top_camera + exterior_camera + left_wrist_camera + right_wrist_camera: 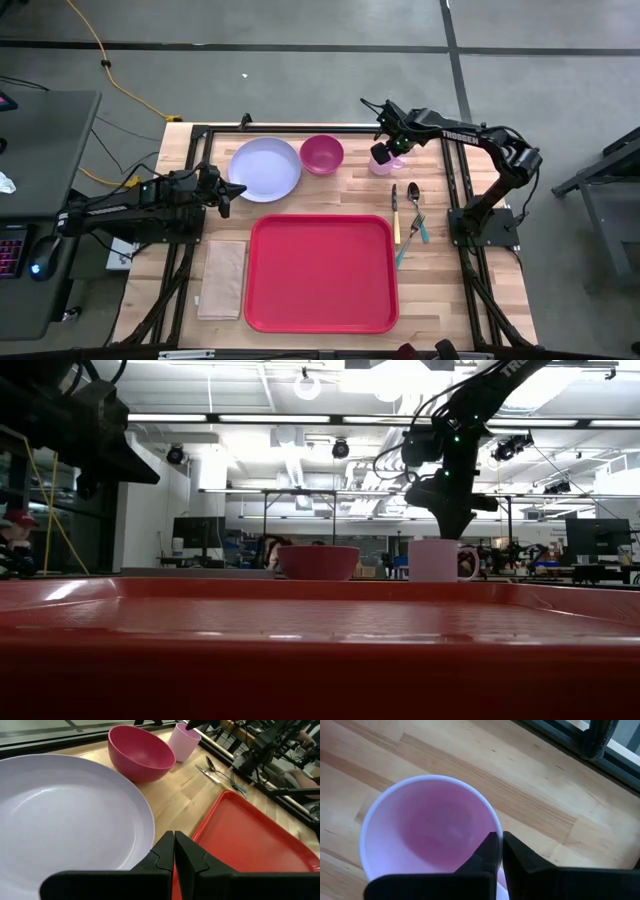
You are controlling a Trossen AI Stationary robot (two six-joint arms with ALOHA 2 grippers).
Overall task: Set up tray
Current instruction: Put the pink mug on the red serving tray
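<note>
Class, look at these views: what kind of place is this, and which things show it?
Probably a robotics lab or workshop: a wooden bench on concrete floor, a keyboard at a side desk, monitors and ceiling strip lights behind.

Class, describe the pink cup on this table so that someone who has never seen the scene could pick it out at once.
Start at the big red tray on the wooden table. Beyond its far right corner, right of the magenta bowl, stands the pale pink cup. It is taller and paler than the bowl, and the right gripper is pinched shut on its rim.
</note>
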